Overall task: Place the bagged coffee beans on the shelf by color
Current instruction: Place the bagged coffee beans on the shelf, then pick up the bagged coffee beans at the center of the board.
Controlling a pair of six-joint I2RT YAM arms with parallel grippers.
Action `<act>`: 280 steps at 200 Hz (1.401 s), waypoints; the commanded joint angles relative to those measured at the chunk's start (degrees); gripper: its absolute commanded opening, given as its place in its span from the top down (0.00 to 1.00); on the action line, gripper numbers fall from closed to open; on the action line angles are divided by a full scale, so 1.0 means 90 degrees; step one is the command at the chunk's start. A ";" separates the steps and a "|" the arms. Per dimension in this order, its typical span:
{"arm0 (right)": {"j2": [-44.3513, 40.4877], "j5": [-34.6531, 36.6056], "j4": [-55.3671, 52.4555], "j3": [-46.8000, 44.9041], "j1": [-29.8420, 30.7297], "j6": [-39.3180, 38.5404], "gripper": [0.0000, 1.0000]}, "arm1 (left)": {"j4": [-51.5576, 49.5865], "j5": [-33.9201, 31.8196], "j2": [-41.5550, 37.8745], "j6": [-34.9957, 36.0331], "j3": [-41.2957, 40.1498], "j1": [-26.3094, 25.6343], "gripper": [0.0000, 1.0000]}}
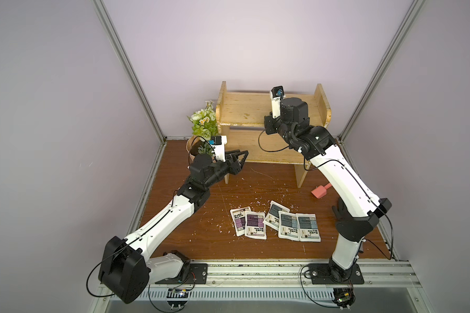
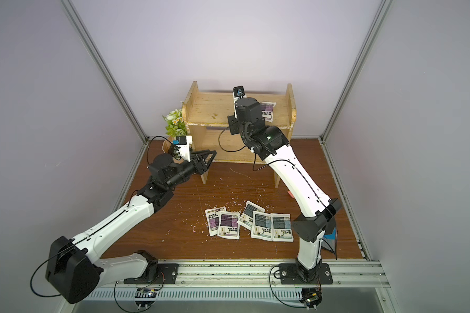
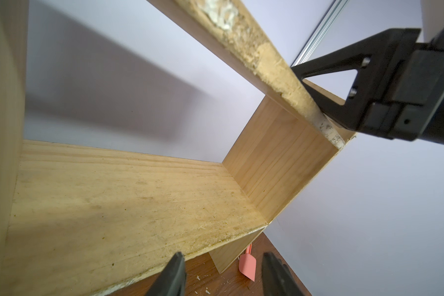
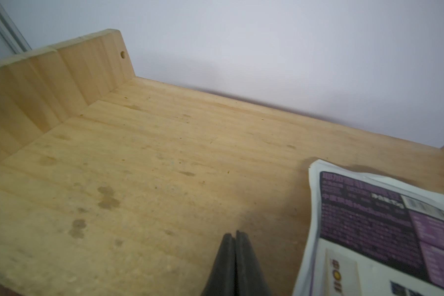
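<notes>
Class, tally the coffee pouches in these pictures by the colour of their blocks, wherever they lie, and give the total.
Purple pouches: 3 (two on the table, one on the shelf top board)
Grey-blue pouches: 3 (all on the table)
Total: 6

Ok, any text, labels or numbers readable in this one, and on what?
Purple pouch on the shelf: Chinese print and a barcode, blurred, unreadable.
Two purple pouches on the table: Chinese print, too small to read.
Three grey-blue pouches beside them: likewise too small.
No other text visible.
</notes>
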 commanded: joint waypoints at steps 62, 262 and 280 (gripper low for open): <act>-0.1083 0.0154 0.0568 -0.0746 -0.0149 -0.0077 0.89 | 0.0168 0.0016 -0.0151 -0.0001 -0.0160 0.0051 0.50; -0.5266 -0.5344 0.2526 -0.9665 0.0223 0.4209 0.54 | -0.4573 0.1230 0.0490 0.1782 -0.0331 -0.0087 0.39; -0.5117 -0.6155 0.2538 -0.9988 0.0238 0.4359 0.46 | -0.5165 0.1650 0.0819 0.1830 -0.0261 -0.0203 0.38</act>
